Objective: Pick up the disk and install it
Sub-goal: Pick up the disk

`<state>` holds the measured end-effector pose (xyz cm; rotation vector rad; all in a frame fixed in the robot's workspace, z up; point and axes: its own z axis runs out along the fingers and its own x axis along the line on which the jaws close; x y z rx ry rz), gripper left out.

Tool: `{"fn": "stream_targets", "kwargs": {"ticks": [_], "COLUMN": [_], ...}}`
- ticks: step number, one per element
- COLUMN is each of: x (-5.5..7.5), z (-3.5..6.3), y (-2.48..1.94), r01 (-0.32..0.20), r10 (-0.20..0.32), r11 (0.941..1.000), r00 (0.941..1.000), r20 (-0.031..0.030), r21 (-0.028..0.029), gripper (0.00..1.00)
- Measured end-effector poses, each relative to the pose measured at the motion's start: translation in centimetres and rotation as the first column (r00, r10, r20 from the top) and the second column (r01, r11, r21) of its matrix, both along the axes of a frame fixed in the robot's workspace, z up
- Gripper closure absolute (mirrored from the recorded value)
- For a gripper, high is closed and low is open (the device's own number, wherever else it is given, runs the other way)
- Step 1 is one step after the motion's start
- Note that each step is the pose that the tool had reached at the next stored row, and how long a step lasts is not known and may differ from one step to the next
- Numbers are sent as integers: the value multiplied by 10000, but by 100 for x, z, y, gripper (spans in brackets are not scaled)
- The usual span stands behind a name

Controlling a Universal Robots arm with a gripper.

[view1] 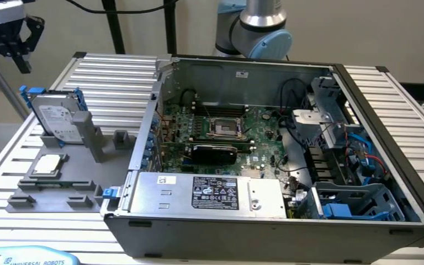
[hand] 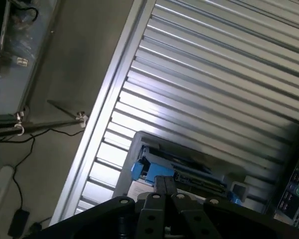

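OK, exterior view: the disk [view1: 56, 117] is flat silver-grey metal with a white label and a blue plastic carrier. It stands on edge in a grey moulded fixture [view1: 79, 171] on the ribbed aluminium worktop [view1: 116, 77], to the exterior view's left of the open PC case [view1: 271, 232]. End effector [view1: 11, 47] hangs high, well apart from the disk.

Wrist view: end effector [hand: 164, 181] fingers are pressed together, gripping nothing. The disk [hand: 189, 167] sits below it, with glossy worktop [hand: 214, 74] slats around and dull grey floor [hand: 65, 74] beside.

Gripper [hand: 164, 180] aloft, jaws together
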<state>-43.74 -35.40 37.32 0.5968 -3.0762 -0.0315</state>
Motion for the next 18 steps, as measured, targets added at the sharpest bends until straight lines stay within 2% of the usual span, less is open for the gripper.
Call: {"fn": "stream_targets", "kwargs": {"ticks": [4, 9, 14, 18], "x": [0, 0, 0, 0], "z": [-4, -11, -30, -50], "y": [0, 0, 0, 0], "r01": [-724, -1622, -2518, -3206], "r10": [724, 1622, 2518, 3206], "r11": [9974, 9868, 9678, 9472], "r00": [9974, 9868, 9678, 9472], "r20": [4, 11, 24, 26], "r21": [0, -1, -4, -4], "gripper": [89, 89, 89, 89]}}
